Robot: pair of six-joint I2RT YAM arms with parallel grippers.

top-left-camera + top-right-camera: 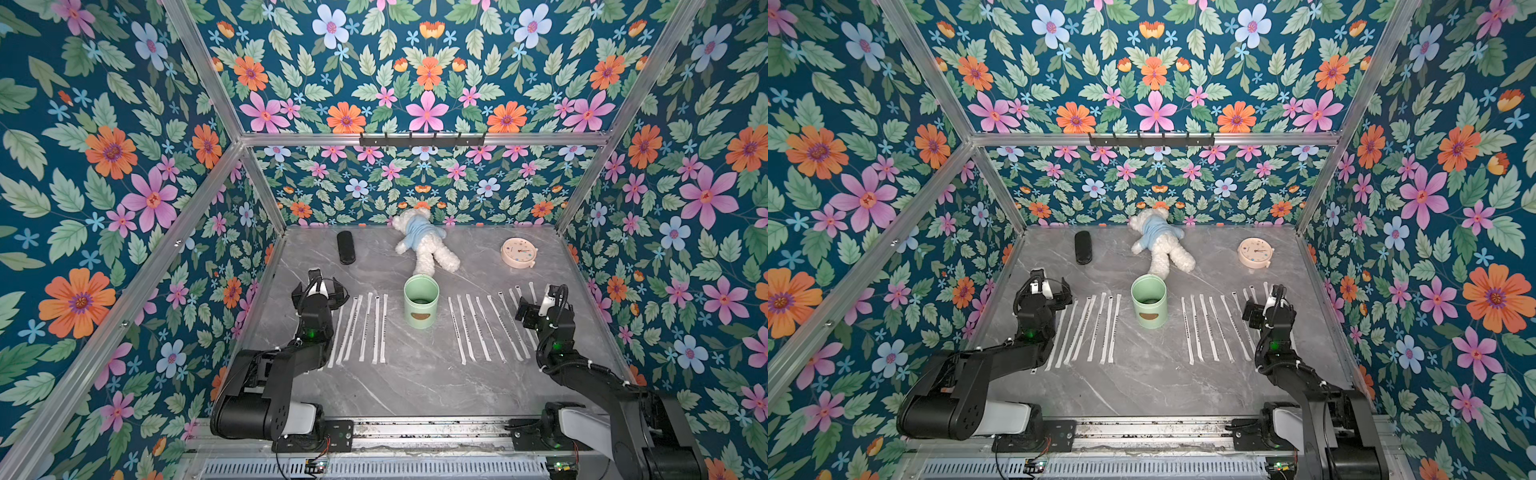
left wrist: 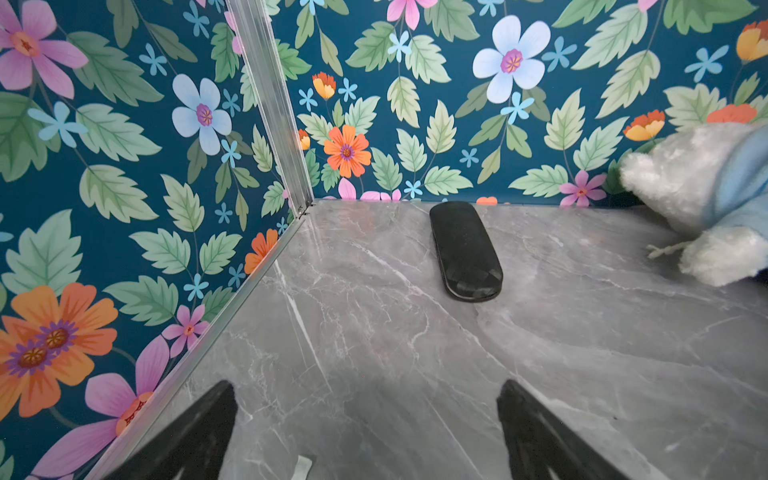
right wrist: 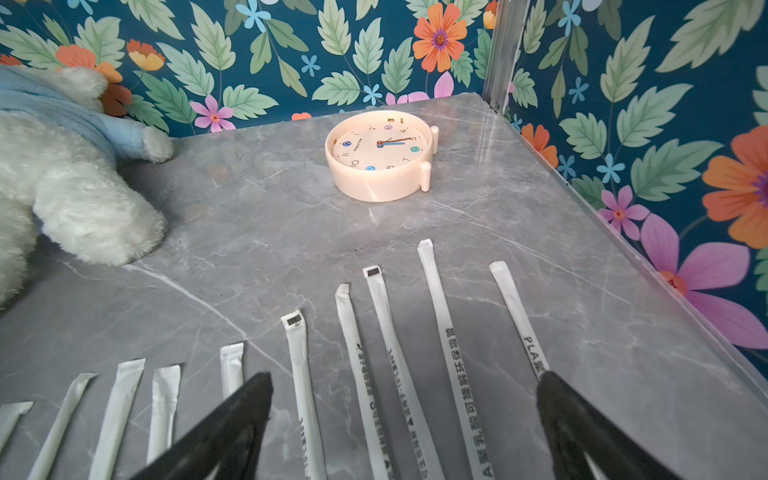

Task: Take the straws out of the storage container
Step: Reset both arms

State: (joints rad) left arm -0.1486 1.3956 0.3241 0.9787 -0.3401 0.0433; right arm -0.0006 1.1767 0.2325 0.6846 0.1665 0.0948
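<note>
The left end effector [image 2: 365,390] and right end effector [image 3: 405,378] gape empty; retracting low could scatter straws [image 3: 450,345] beside the mint-green cup [image 1: 421,309].

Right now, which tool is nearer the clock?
Right. The right tool hangs over the straws just short of the clock; the left tool is across the table, near the black case.

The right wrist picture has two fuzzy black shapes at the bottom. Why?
In the right wrist view, those are fingers of the right gripper, too close to the lens, so soft-edged; the straws and the clock look sharp. In the left wrist view, fingers of the left gripper blur likewise.
</note>
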